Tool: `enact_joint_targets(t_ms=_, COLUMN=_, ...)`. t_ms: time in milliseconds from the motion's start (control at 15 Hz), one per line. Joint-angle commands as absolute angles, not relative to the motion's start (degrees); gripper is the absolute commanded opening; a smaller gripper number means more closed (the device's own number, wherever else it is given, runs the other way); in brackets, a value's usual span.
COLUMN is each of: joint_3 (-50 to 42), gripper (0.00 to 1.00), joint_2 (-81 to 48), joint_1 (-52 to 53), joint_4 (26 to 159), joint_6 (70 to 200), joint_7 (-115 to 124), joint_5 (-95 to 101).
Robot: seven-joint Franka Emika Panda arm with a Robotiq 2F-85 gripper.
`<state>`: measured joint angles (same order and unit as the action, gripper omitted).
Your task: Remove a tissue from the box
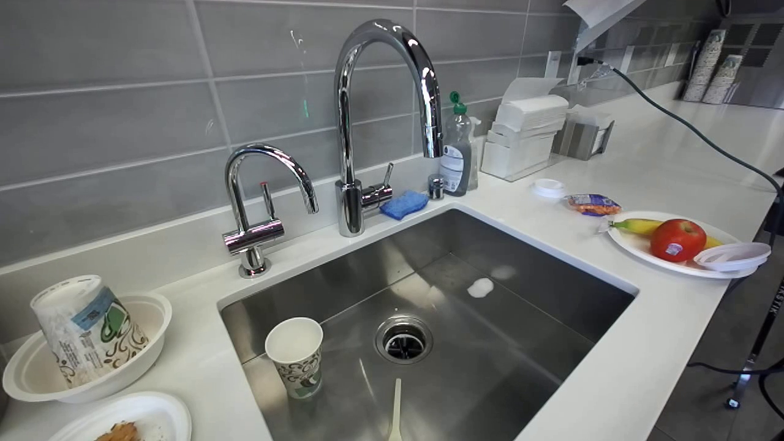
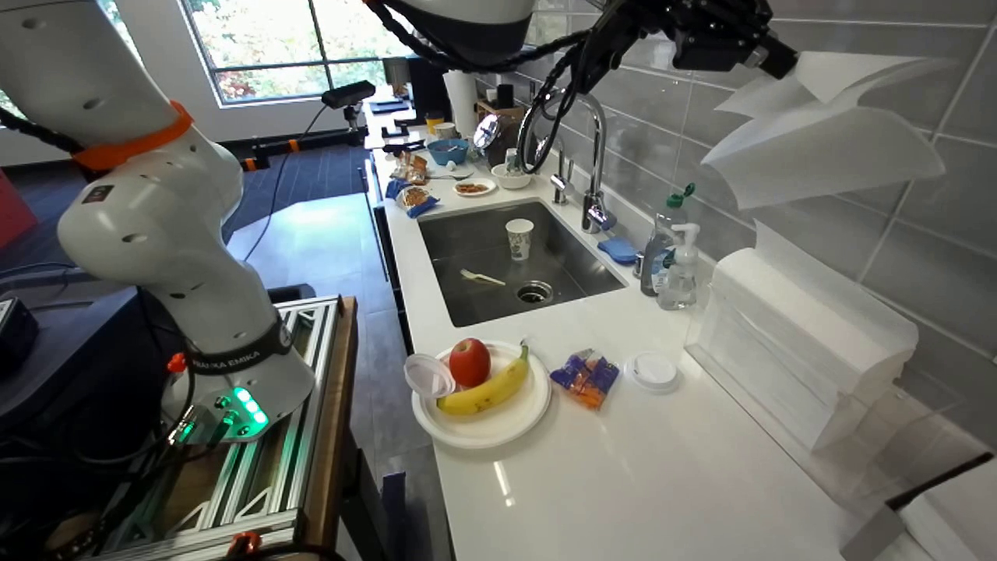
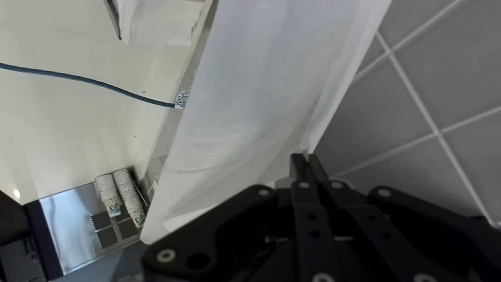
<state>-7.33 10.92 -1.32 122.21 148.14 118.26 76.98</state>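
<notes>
A stack of white tissues (image 2: 826,312) rose from a clear box (image 2: 748,382) on the counter (image 2: 592,483), a point of paper standing up at its top. In the sink (image 1: 478,367), a cup (image 1: 297,358) stood upright near a pale utensil (image 1: 397,407); on the counter nearby, a plate (image 2: 498,438) bore an apple (image 2: 470,362), a banana (image 2: 487,396) and a clear plastic piece (image 2: 428,375). A second cup (image 1: 92,331) leaned in a white bowl (image 1: 156,312), brown food (image 1: 119,432) lay on a second plate (image 1: 159,410), and a metal holder (image 1: 571,141) contained white paper.

My gripper (image 2: 785,66) was clamped on a tissue (image 2: 826,152) — white, thin and creased, fanned out in broad flaps above the box, a gap showing between it and the stack in both exterior views. In the wrist view it stretched away as a long pale sheet beside grey tiles (image 3: 450,58). Whether it was one sheet or several, I could not tell.

I counted two taps (image 1: 350,211), one blue sponge (image 2: 619,249), two bottles (image 2: 679,280), one white lid (image 2: 653,371), one packet (image 2: 586,379) of orange pieces and — at the counter's far end — two stacks of cups (image 1: 704,68).
</notes>
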Motion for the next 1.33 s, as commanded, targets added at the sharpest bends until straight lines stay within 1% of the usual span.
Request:
enact_joint_targets(t_ms=0, joint_3=-7.0, gripper=0.0, joint_2=12.4, joint_1=-1.5, joint_4=124.9, joint_6=148.8, joint_7=123.0, joint_5=80.8)
enact_joint_targets(t_ms=333, joint_3=-6.8, gripper=0.0, joint_2=11.5, joint_1=-2.6, joint_4=129.0, joint_6=146.9, joint_7=115.2, joint_5=69.9)
enact_joint_targets(t_ms=733, joint_3=-8.8, gripper=0.0, joint_2=9.5, joint_1=-5.4, joint_4=134.3, joint_6=147.8, joint_7=101.9, joint_5=51.2)
enact_joint_targets(t_ms=1000, joint_3=-9.1, gripper=0.0, joint_2=8.4, joint_1=-6.1, joint_4=137.2, joint_6=146.4, joint_7=88.1, joint_5=35.0)
enact_joint_targets(t_ms=1067, joint_3=-11.1, gripper=0.0, joint_2=8.2, joint_1=-4.1, joint_4=138.0, joint_6=146.4, joint_7=84.3, joint_5=30.7)
enact_joint_targets(t_ms=1133, joint_3=-9.1, gripper=0.0, joint_2=8.0, joint_1=-6.0, joint_4=138.4, joint_6=145.5, joint_7=80.6, joint_5=26.3)
enact_joint_targets(t_ms=1267, joint_3=-8.6, gripper=0.0, joint_2=7.1, joint_1=-6.4, joint_4=138.4, joint_6=142.5, joint_7=74.9, joint_5=19.7)
